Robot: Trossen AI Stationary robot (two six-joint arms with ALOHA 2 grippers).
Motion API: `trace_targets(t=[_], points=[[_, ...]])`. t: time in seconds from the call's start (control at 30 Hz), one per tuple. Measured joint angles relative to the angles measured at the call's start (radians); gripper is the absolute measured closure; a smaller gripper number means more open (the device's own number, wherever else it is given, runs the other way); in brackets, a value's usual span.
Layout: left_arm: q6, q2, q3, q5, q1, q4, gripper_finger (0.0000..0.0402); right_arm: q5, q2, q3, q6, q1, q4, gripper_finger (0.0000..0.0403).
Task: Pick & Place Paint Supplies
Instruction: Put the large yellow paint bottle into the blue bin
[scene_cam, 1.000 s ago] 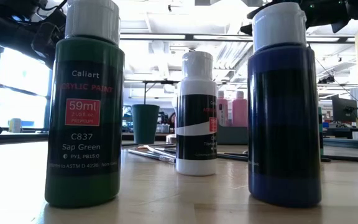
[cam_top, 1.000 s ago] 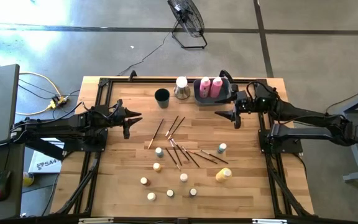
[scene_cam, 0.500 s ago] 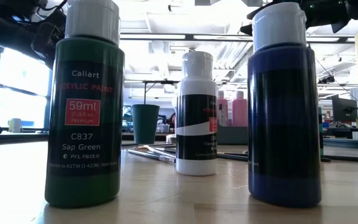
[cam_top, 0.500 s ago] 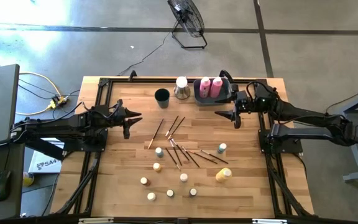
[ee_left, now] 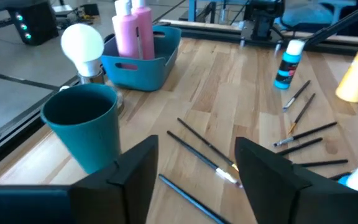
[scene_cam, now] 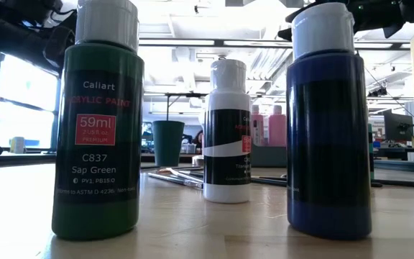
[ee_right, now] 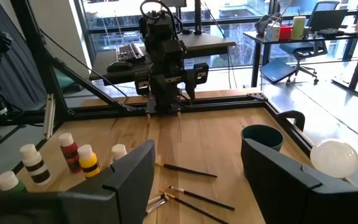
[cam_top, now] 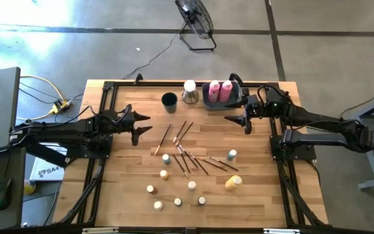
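Thin dark-handled brushes (cam_top: pixel 186 151) lie scattered on the wooden table's middle. Around them stand several small white-capped bottles (cam_top: pixel 164 174) and a teal bottle (cam_top: pixel 232 155), and a yellow bottle (cam_top: pixel 233 182) stands upright. Two pink bottles (cam_top: pixel 220 91) stand in the grey-blue bin (cam_top: pixel 208 99) at the far edge. My left gripper (cam_top: pixel 139 127) hovers open left of the brushes, its fingers (ee_left: pixel 138 171) level above them. My right gripper (cam_top: pixel 241 122) hovers open right of the brushes, near the bin.
A dark teal cup (cam_top: pixel 169 100) and a white bulb on a metal base (cam_top: pixel 189 91) stand at the far edge beside the bin. Black frame rails (cam_top: pixel 102 104) border the table. In the low view, green (scene_cam: pixel 99 137), white (scene_cam: pixel 226 137) and blue (scene_cam: pixel 329 137) bottles stand near the front.
My left gripper has opened wider and edged slightly toward the table's middle. The right arm and all the supplies have stayed where they were.
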Motion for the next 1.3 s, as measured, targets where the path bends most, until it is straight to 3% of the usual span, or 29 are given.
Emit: trace_targets(t=[0.73,1.03,1.3], points=[[-0.003,-0.001,0.000,0.003,0.000,-0.002,0.0176,0.000,0.001,0.000,0.007,0.000,-0.021,0.0170],[-0.003,0.000,0.000,0.002,0.000,-0.006,0.0176,-0.005,0.001,0.000,0.131,0.000,-0.029,0.0170],[-0.003,0.000,0.000,0.002,0.000,-0.005,0.0176,-0.008,0.001,0.000,0.132,0.000,-0.025,0.0170]])
